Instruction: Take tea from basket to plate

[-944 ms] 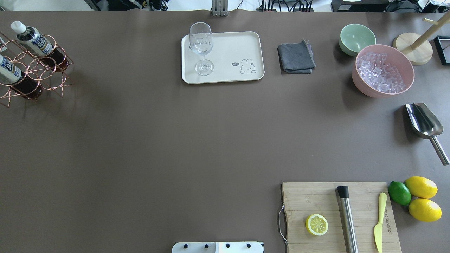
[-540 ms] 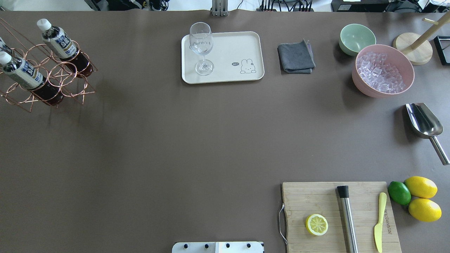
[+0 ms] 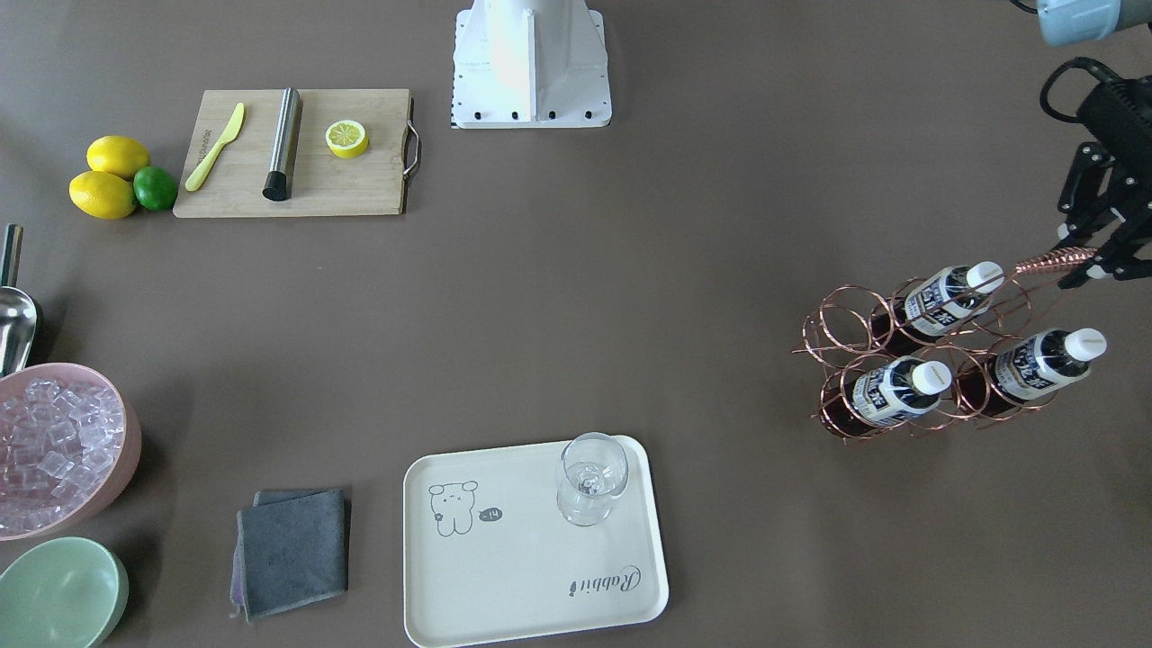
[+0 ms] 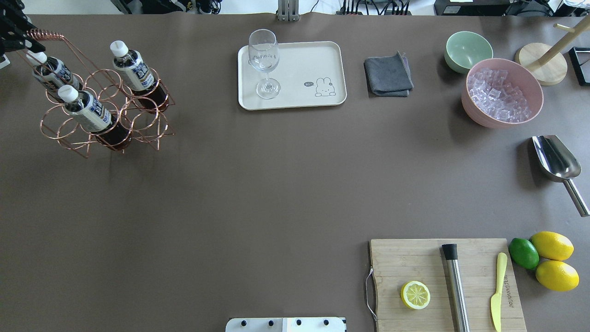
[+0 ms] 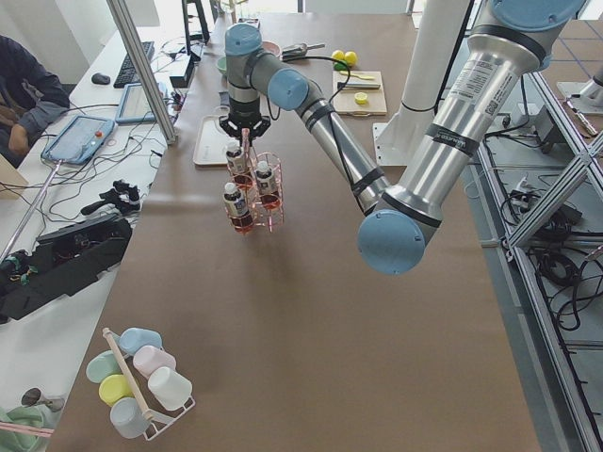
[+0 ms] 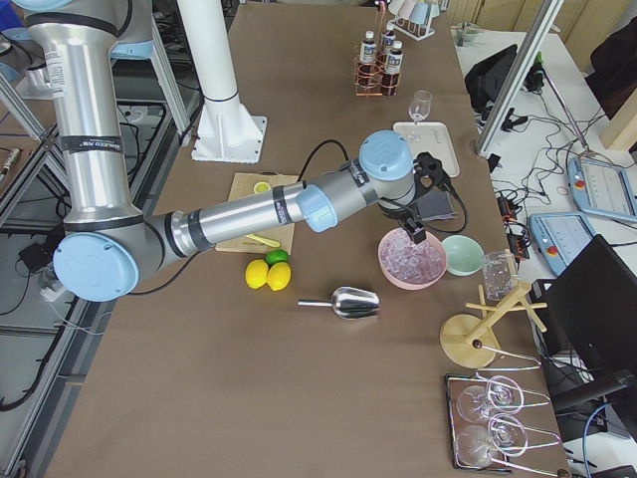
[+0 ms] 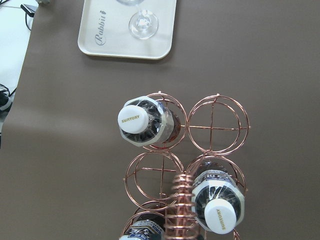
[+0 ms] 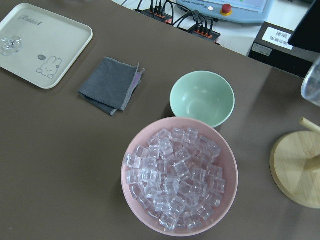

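Note:
Three tea bottles stand in a copper wire basket (image 7: 212,126) at the table's left: one (image 4: 133,69), a second (image 4: 90,110) and a third (image 4: 50,71). My left gripper (image 4: 25,40) is shut on the basket's coiled handle (image 4: 46,33); it also shows in the front view (image 3: 1084,261). The cream plate (image 4: 313,60) lies to the basket's right, at the table's far middle, with a clear glass (image 4: 263,57) standing on it. My right gripper (image 6: 413,229) shows only in the right side view, over the ice bowl; it is open.
A grey cloth (image 4: 388,74), a pale green bowl (image 4: 468,50) and a pink bowl of ice (image 4: 502,92) lie right of the plate. A metal scoop (image 4: 555,159), a cutting board (image 4: 447,281) with tools, lemons and a lime are at the right.
The basket with its three bottles has moved right, from the table's left edge toward the plate. My left gripper has come into the overhead view with it.

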### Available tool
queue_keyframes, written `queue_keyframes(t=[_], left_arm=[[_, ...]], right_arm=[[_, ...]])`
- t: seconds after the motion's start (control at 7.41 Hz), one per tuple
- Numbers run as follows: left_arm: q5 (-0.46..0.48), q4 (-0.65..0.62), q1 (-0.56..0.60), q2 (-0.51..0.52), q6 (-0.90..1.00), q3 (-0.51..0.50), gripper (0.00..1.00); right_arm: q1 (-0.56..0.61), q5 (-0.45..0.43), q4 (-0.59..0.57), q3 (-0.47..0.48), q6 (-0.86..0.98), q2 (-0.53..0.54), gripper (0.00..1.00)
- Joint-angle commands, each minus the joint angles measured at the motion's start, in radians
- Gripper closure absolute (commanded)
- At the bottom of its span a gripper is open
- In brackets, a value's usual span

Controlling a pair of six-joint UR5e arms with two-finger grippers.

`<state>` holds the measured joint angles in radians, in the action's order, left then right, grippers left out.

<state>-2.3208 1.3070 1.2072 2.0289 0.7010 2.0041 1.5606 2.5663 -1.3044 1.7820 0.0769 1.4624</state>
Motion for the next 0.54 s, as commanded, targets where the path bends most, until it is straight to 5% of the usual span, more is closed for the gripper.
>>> queue_keyframes(t=[0.0, 0.4], left_arm=[[0.035, -0.003, -0.119, 0.101, -0.188, 0.035, 1.00], [0.098, -0.150, -0.265, 0.314, -0.373, 0.045, 1.00]], right_arm=[[-0.028, 0.040, 0.028, -0.033, 0.000, -0.114, 0.00], [-0.068, 0.041, 0.268, -0.021, -0.174, -0.132, 0.00]])
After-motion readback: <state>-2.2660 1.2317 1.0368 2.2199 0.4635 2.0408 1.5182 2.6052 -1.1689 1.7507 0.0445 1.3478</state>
